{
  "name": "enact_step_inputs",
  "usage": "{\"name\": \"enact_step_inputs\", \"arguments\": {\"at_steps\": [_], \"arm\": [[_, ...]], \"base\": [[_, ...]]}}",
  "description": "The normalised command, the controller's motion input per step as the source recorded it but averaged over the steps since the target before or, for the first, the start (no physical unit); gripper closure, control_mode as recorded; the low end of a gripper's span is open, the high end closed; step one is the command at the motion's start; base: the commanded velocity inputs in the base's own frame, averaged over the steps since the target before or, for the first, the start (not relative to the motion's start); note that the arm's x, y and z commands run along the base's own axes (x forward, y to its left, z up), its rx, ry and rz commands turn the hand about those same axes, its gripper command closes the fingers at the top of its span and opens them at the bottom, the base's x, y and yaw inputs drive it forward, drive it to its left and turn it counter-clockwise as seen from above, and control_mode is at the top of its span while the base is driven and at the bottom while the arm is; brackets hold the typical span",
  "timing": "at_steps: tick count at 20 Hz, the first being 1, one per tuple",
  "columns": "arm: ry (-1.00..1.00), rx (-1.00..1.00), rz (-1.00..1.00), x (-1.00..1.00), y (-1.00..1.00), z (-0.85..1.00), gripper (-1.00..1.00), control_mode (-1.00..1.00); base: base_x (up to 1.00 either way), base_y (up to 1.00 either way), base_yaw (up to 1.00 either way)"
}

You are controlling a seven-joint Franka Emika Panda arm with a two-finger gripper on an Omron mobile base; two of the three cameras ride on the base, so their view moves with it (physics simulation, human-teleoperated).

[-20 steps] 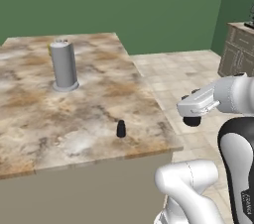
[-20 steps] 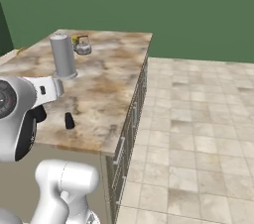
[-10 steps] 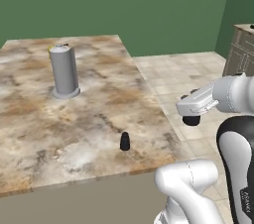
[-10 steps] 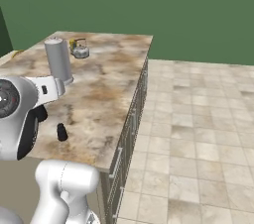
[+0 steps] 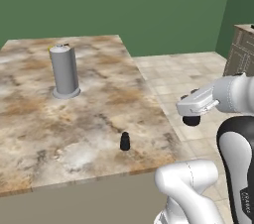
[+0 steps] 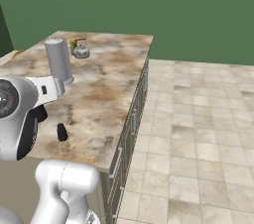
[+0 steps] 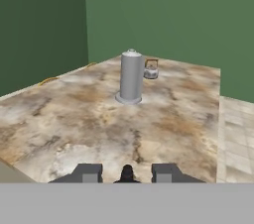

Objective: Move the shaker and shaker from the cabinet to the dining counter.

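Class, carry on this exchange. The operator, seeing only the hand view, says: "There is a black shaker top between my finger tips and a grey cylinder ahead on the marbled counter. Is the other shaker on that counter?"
Observer: Yes. The other shaker stands upright on the dining counter, near its front edge and apart from the grey cylinder.
Operator: Which side of it is my gripper?
Observer: In the left base view the gripper hangs to its right, shut on the held shaker.
Operator: What is on the counter's side toward the tiles?
Observer: Fronts with slim metal handles, seen in the right base view.
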Motion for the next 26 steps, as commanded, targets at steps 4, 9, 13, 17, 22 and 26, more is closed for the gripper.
{"name": "enact_step_inputs", "arguments": {"at_steps": [4, 9, 13, 17, 22, 26], "arm": [[0.0, 0.0, 0.0, 0.04, 0.0, 0.0, 1.0, -1.0], [0.0, 0.0, 0.0, 0.28, -0.02, -0.04, 1.0, -1.0], [-0.01, 0.0, 0.01, 0.34, -0.07, -0.13, 1.0, -1.0], [0.0, 0.0, 0.15, 0.29, -0.18, -0.16, 1.0, -1.0], [0.0, 0.01, 0.29, 0.41, -0.27, -0.31, 1.0, -1.0], [0.05, 0.02, 0.38, 0.7, -0.01, -0.16, 1.0, -1.0]], "base": [[0.03, 0.0, 0.0], [0.0, 0.0, 0.0], [0.0, 0.0, 0.0], [0.0, 0.0, 0.0], [0.0, 0.0, 0.0], [0.0, 0.0, 0.0]]}}
